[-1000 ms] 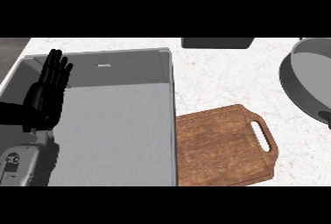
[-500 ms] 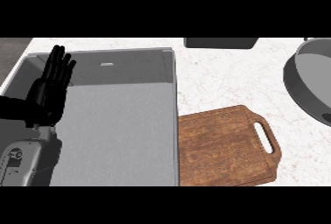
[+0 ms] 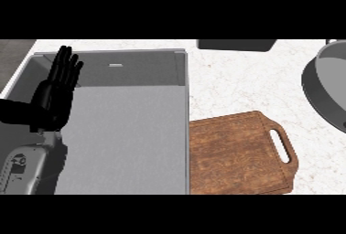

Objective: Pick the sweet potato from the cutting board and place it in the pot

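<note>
The wooden cutting board (image 3: 233, 155) lies at the lower right of the counter, handle slot toward the right, and nothing rests on it. The grey pot (image 3: 327, 91) shows partly at the right edge; its inside is cut off by the view. No sweet potato appears anywhere. My left hand (image 3: 55, 91) stands open at the left, fingers straight and pointing up, over the left part of the sink and holding nothing. My right hand does not show.
A large grey sink basin (image 3: 128, 123) fills the left and middle, its rim beside the board. A dark object (image 3: 236, 44) sits at the top edge. White marble counter (image 3: 243, 87) lies between the board, the pot and the dark object.
The view has shifted slightly, so my left hand and forearm sit a little further right and up in the picture. Board and pot stay as they were.
</note>
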